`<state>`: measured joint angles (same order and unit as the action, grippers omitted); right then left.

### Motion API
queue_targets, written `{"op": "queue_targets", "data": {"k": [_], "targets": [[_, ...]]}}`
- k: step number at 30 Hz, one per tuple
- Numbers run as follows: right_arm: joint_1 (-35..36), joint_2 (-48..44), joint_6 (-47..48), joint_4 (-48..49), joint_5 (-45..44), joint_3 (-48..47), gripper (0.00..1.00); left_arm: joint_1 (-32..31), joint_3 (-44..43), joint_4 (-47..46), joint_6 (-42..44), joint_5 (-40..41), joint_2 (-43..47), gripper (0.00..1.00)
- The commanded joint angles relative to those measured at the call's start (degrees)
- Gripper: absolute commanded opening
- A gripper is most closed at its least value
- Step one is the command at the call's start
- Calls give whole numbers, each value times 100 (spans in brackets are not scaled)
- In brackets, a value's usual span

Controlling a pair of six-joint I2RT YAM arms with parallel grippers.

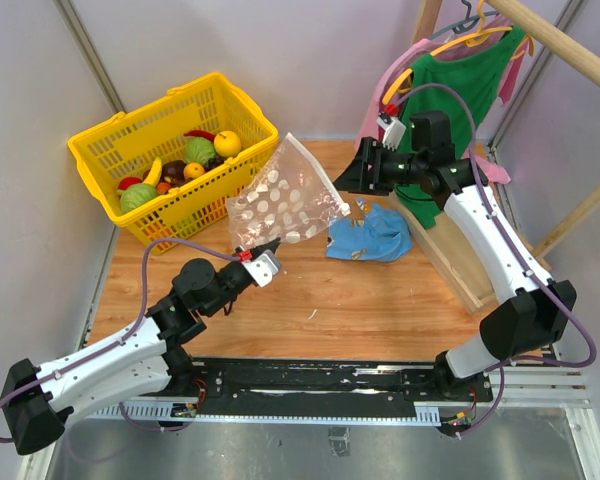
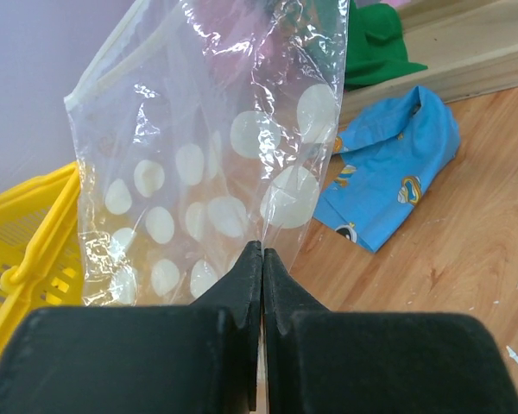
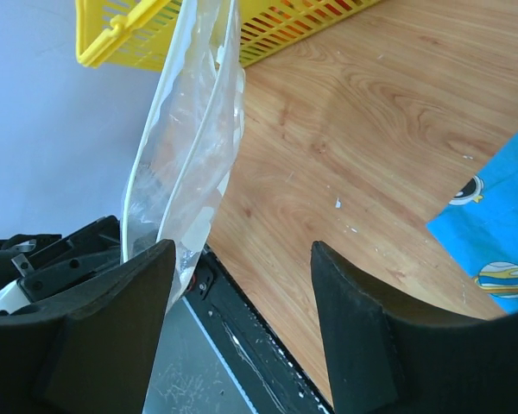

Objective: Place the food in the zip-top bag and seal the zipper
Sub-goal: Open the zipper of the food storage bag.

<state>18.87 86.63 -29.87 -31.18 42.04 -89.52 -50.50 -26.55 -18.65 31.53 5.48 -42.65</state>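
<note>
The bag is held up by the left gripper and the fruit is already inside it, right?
No. The left gripper does hold the zip-top bag up, but it is empty. The top external view shows the food in the yellow basket.

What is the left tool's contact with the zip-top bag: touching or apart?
Touching. The left wrist view shows the left tool shut, pinching the lower edge of the zip-top bag.

Table (image 1: 360, 300): bare wood | yellow mesh basket (image 1: 205, 195) stood at far-left corner | blue cloth (image 1: 375, 235) lay crumpled right of centre | wooden clothes rack sat at right edge
</note>
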Motion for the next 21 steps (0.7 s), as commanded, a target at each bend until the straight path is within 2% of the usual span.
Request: {"op": "queue_targets", "data": {"k": [1,13,21], "targets": [[91,5,-213,332,339,-55,65,-91,83,-332,200,-16,14,0],[91,-30,-526,620,-242,39,69,-144,152,-324,283,-3,47,0],[90,205,-604,648,-88,-150,70,-162,178,-331,319,31,47,0]]}}
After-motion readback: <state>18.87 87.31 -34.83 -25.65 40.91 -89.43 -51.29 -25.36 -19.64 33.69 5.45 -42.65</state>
